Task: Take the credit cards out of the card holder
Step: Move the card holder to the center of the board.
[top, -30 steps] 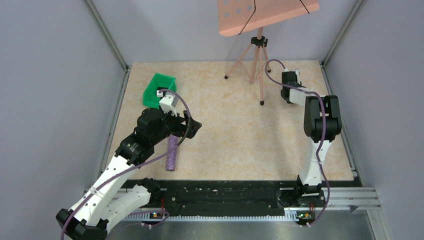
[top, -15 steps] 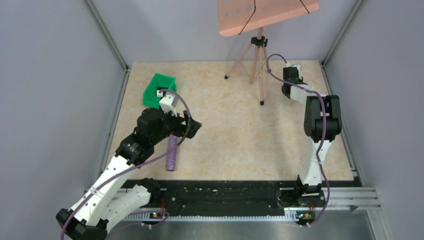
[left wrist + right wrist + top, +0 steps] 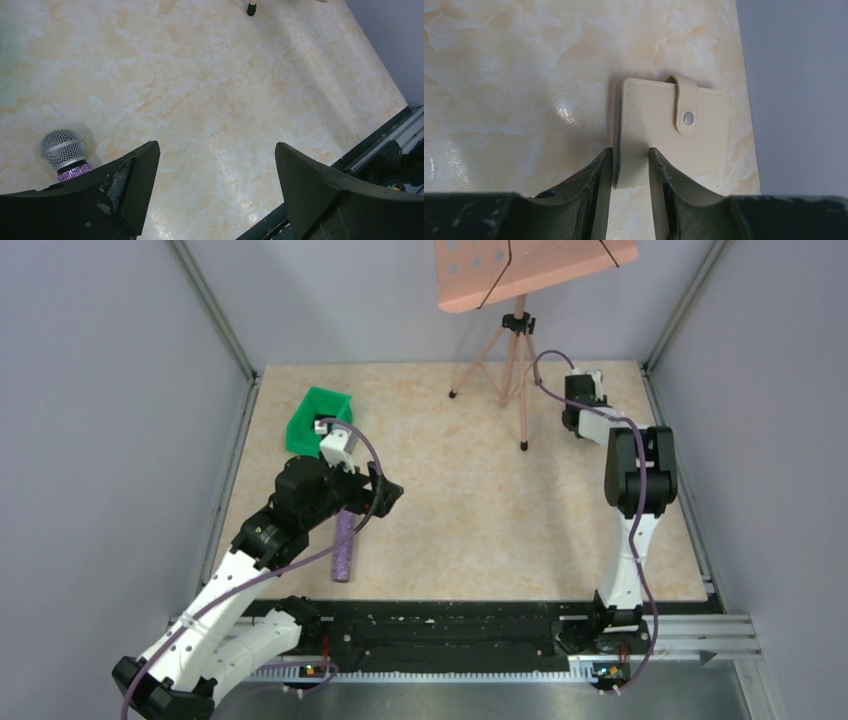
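Note:
The card holder (image 3: 659, 120) is a pale beige wallet with a snap strap, lying at the table's far right edge next to the wall. My right gripper (image 3: 630, 152) is closed narrowly over its left edge, one finger beside the edge and the other over its face. In the top view the right gripper (image 3: 582, 390) hides the holder. No cards show. My left gripper (image 3: 216, 150) is wide open and empty above bare table; in the top view it (image 3: 385, 495) hovers left of centre.
A purple microphone (image 3: 345, 545) lies by the left gripper, its mesh head in the left wrist view (image 3: 62, 147). A green bin (image 3: 300, 425) stands at the back left. A tripod (image 3: 520, 370) carrying a pink board (image 3: 530, 270) stands at the back centre.
My right arm has moved its gripper a little farther back and right, towards the far right corner. The left arm has not moved.

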### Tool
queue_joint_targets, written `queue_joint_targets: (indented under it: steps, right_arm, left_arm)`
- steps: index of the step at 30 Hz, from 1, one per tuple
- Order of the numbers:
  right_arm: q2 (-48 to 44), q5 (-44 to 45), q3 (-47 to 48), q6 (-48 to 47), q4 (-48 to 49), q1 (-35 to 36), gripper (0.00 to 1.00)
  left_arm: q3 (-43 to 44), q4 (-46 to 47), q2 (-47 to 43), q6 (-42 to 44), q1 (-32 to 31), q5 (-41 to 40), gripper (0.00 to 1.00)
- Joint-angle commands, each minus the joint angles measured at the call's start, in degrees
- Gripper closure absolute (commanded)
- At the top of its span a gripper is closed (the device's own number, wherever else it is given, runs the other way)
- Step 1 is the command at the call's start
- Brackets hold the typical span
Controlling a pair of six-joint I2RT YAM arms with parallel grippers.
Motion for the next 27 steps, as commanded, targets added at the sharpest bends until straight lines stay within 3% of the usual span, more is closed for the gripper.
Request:
queue_joint_targets:
  steps: [1,8,14,22,27]
  right_arm:
    - [0.64,1.48,2.0,1.08,-0.81,-1.14,0.67]
    - [-1.23,3.36,-1.35,2.13,-1.37,-1.51,0.73]
    - [-7.17,1.84,-6.95,4.31,-3.26,-1.46,1.0]
    - [-17.2,-4.87,-13.95,11.9,-11.57,-0.15,1.0]
    - [-24.55,-7.6,-20.9,19.59,-19.7,4.39,1.0]
  left_arm:
    - [0.27,2.18,0.34,0.81,-0.17,0.19,0.09]
    - [0.4,2.07,0.39,0.9,-0.2,0.47,0.09]
    - [0.43,1.96,0.0,0.77,-0.23,0.2,0.1]
    - [0.06,1.82,-1.42,0.75,-0.23,-0.84,0.1]
    - [0.26,0.98,-1.68,0.67,-0.19,-2.53,0.11]
